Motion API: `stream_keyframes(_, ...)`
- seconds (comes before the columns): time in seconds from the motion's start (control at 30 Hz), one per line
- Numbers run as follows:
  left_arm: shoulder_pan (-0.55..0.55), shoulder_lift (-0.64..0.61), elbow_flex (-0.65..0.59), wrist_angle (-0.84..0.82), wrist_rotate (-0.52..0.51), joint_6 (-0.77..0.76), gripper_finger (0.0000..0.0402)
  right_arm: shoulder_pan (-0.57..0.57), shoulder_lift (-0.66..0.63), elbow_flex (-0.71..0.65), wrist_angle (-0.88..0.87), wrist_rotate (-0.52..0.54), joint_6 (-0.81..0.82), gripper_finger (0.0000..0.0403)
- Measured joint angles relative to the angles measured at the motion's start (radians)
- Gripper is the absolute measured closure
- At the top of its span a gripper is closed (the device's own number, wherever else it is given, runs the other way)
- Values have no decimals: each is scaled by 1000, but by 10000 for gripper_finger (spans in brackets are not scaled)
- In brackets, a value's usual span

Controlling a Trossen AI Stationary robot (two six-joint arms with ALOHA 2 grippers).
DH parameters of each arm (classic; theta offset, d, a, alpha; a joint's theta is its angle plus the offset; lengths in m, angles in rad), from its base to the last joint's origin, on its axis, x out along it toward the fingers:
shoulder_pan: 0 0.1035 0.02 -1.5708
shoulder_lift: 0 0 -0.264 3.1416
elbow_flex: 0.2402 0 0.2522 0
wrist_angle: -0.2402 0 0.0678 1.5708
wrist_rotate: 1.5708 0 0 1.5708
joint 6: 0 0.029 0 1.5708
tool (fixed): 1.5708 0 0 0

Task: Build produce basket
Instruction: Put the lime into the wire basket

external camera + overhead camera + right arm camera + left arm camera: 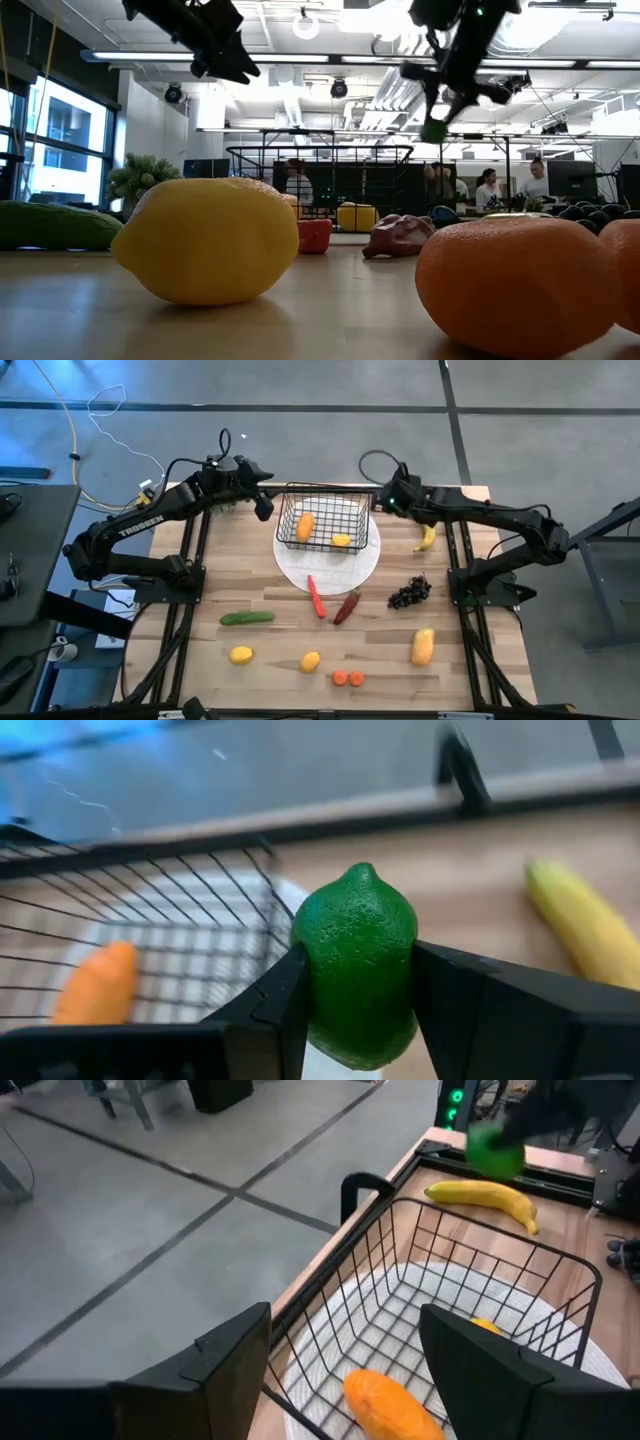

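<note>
Bright ceiling strip lights point(350, 62) glare overhead, while the right wrist view is motion-blurred.

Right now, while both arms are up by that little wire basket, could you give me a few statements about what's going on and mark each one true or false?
1. The right hand grips a green lime-shaped toy fruit. True.
2. The small black wire-mesh basket is empty. False: an orange toy mango and a small yellow piece lie in it.
3. The basket stands on a round white plate. True.
4. The yellow toy banana is in the basket. False: it lies on the wooden table, beside the right arm.
5. The left hand holds a fruit. False: its fingers are empty, above the basket's edge.
</note>
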Motion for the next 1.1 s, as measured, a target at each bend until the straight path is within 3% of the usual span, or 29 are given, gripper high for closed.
stream_keyframes(0.23,0,0,0,-69,-14,-75,158,-32,10,26,310,-44,-298,281)
stream_keyframes(0.43,0,0,0,-110,-23,-112,158,-37,84,26,423,-146,-466,281)
stream_keyframes(0.7,0,0,0,-109,-26,-124,158,-15,206,25,433,-272,-542,281)
stream_keyframes(0.93,0,0,0,-109,-21,-145,158,5,270,25,417,-310,-541,281)
stream_keyframes(1.1,-1,0,0,-111,52,-145,158,6,297,25,385,-349,-514,281)
